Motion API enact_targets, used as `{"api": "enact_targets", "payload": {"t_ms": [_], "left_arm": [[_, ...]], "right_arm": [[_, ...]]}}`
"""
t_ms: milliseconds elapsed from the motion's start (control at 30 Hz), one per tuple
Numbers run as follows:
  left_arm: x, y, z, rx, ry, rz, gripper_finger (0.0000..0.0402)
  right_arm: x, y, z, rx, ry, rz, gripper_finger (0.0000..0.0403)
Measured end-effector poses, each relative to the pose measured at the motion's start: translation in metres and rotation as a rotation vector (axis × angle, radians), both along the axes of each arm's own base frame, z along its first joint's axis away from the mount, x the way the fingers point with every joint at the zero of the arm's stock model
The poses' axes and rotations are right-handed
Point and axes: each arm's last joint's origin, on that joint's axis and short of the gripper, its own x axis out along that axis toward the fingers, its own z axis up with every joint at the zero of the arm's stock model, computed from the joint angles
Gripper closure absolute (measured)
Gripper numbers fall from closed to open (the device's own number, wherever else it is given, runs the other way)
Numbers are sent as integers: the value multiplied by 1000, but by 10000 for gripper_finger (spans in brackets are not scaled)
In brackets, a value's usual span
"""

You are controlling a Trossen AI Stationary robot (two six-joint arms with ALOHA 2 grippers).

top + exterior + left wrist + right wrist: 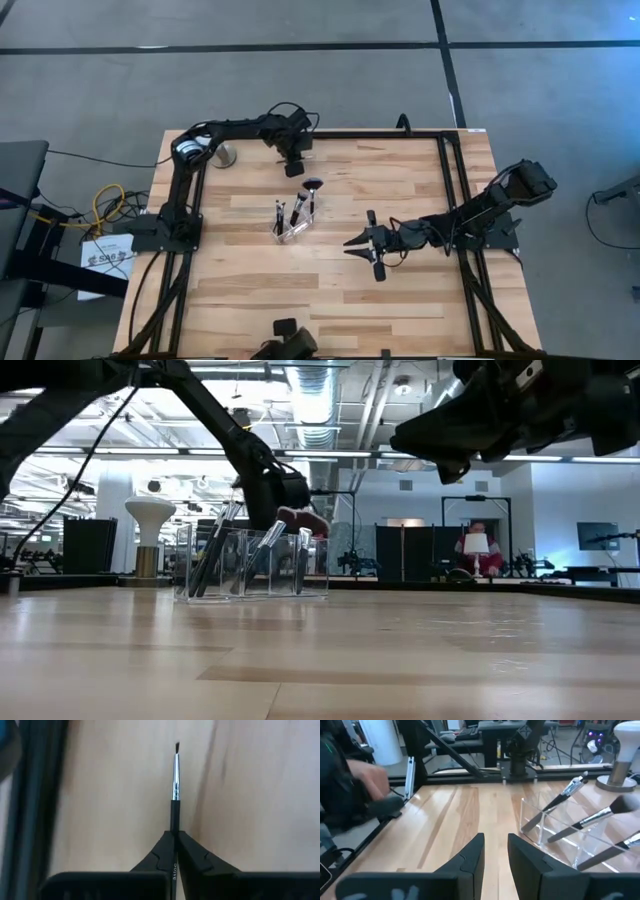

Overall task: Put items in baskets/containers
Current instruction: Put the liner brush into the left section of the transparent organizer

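A clear cup (293, 228) stands mid-table and holds several thin brushes, among them one with a wide dark head (313, 185). It also shows in the low view (250, 565) and in the right wrist view (555, 827). My left gripper (296, 170) hovers just beyond the cup's far side, shut on a thin brush (175, 775) that has a dark handle, a silver ferrule and a small dark tip. My right gripper (352, 242) is open and empty to the right of the cup, its fingers (470, 855) pointing toward the cup. My left gripper pinches the brush's dark handle (174, 822) between its two fingertips. The brush lies across the fingers and sticks out on both sides of them, bristle tip (177, 745) farthest away. It is lifted clear of the table.
A white-domed stand on a metal base (222, 155) sits at the far left, behind the left arm; it also shows in the low view (149, 535). A black frame rail (400, 135) runs round the table. A person moves beyond the table's edge (355, 785).
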Motion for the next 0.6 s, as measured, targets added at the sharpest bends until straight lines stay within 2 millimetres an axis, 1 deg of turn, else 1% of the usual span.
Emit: {"api": "enact_targets", "payload": {"t_ms": [67, 133, 200, 333, 433, 533, 600], "left_arm": [[-6, -4, 11, -14, 4, 37, 392], [-9, -6, 30, 10, -69, 47, 394], [-17, -13, 47, 25, -111, 45, 397], [-38, -29, 61, 35, -190, 77, 398], [-53, -43, 81, 53, -354, 82, 398], [-69, -61, 83, 37, -473, 90, 398], [-78, -72, 91, 71, -580, 94, 397]], "right_arm": [[0, 0, -1, 5, 9, -1, 328], [0, 0, -1, 21, 12, -2, 328], [-1, 2, -1, 35, 17, 3, 328], [-3, 8, -2, 35, 20, 21, 328], [-4, 9, -1, 33, 20, 17, 328], [-3, 8, -1, 32, 17, 4, 328], [-3, 8, -1, 34, 10, 3, 328]]}}
